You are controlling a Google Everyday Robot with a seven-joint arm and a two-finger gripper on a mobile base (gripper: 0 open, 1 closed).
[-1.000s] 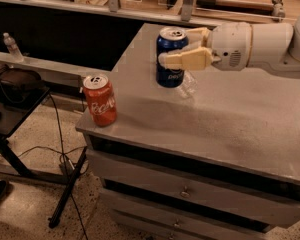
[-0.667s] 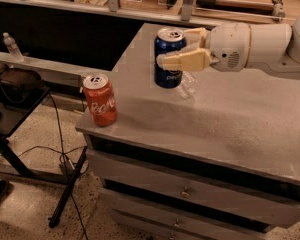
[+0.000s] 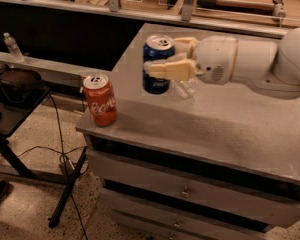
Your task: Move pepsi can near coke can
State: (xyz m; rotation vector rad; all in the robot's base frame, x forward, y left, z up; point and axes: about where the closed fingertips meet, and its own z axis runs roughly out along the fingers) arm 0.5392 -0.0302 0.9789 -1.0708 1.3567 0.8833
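The dark blue pepsi can (image 3: 155,79) with a silver top is upright, held a little above the grey cabinet top (image 3: 230,124). My gripper (image 3: 162,56) comes in from the right on a white arm and is shut on the pepsi can, one cream finger (image 3: 167,70) across its front. The red-orange coke can (image 3: 100,100) stands upright at the front left corner of the cabinet top, left of and below the pepsi can, a can's width or so apart.
A clear plastic bottle (image 3: 185,88) lies behind the gripper on the top. The cabinet has drawers (image 3: 190,189) below. A dark stand with a bag (image 3: 15,86) and cables is at the left, and a small bottle (image 3: 11,45) stands on a ledge.
My gripper has carried the pepsi can slightly to the left, toward the coke can. The coke can has not moved.
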